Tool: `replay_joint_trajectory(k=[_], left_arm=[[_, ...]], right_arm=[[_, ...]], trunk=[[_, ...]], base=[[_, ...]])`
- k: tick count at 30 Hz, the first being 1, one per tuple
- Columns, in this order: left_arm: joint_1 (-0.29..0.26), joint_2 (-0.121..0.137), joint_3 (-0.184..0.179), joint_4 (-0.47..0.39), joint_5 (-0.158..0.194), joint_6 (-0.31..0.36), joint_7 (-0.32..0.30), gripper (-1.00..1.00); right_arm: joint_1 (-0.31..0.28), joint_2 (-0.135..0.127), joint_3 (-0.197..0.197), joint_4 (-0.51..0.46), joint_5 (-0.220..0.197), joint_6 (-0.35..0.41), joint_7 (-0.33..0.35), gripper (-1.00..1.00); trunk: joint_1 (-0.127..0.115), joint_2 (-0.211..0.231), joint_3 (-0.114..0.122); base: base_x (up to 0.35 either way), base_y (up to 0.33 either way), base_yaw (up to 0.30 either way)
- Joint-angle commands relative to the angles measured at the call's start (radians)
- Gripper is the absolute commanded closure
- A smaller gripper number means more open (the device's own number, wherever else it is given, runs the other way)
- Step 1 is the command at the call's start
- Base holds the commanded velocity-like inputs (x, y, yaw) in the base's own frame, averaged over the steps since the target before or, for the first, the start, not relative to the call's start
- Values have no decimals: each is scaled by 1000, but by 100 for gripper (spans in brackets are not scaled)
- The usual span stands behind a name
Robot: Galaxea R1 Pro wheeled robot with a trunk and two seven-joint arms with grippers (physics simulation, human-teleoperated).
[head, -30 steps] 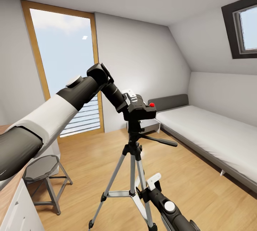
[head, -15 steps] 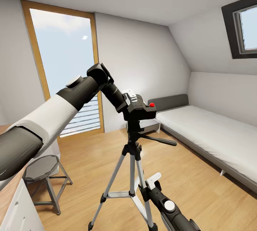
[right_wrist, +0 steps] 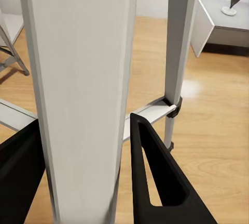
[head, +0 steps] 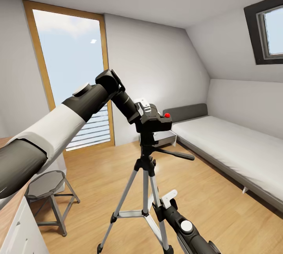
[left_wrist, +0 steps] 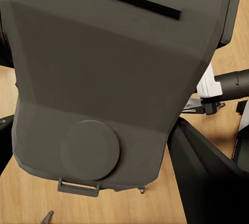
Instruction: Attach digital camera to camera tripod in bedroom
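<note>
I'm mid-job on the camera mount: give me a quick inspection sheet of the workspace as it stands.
Surface: light wood floor, tripod standing on it.
Job's things: digital camera sitting atop the camera tripod head.
Clutter: stool beside the desk edge.
Grippers: left gripper shut on the camera; right gripper closed around a silver tripod leg.
Cables: nothing seen.
Surroundings: grey bed, glazed wooden door, skylight.

No readable txt, labels, brands or nos. anywhere; digital camera [head: 155, 120] body plain black, no markings legible.
</note>
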Motion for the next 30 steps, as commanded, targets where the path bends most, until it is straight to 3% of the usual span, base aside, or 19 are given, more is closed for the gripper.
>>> replay_joint_trajectory(k=[1,30], left_arm=[[0,0,0,0,-11,11,-10,100],[1,18,3,-1,-11,11,-10,100]], right_arm=[[0,0,-1,-1,5,2,3,100],[0,0,0,20,6,-8,3,100]], trunk=[[0,-1,0],[0,-1,0]], base=[[0,0,0],[0,0,0]])
